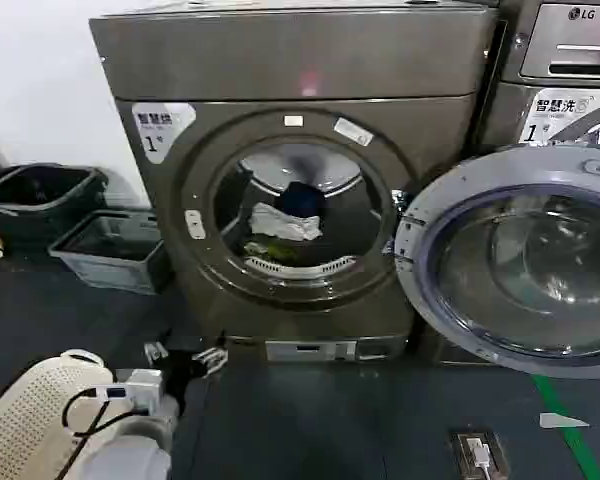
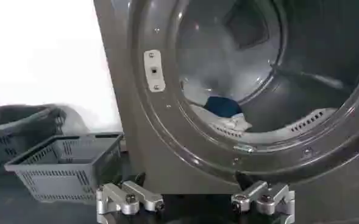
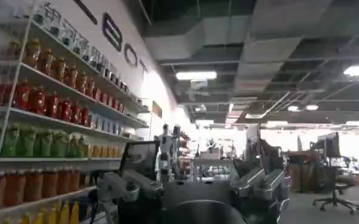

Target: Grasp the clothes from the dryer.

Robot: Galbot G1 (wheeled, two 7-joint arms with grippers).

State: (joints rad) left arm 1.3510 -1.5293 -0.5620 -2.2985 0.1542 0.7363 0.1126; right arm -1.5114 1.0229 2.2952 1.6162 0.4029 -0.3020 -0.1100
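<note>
hovering left gripper [image 2: 194, 201] fingers spread wide, empty | clothes [image 1: 285, 222] in dryer [image 1: 300, 70] | right gripper [image 3: 194, 189] spread, empty

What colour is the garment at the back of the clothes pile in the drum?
Dark blue garment, behind the white piece; clearest in the head view.

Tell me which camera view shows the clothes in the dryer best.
The head view: through the open porthole of the dryer, the clothes show as white, dark blue and yellow-green pieces. The left wrist view, above the open left gripper, catches blue and white pieces. The right wrist view faces shelves.
</note>
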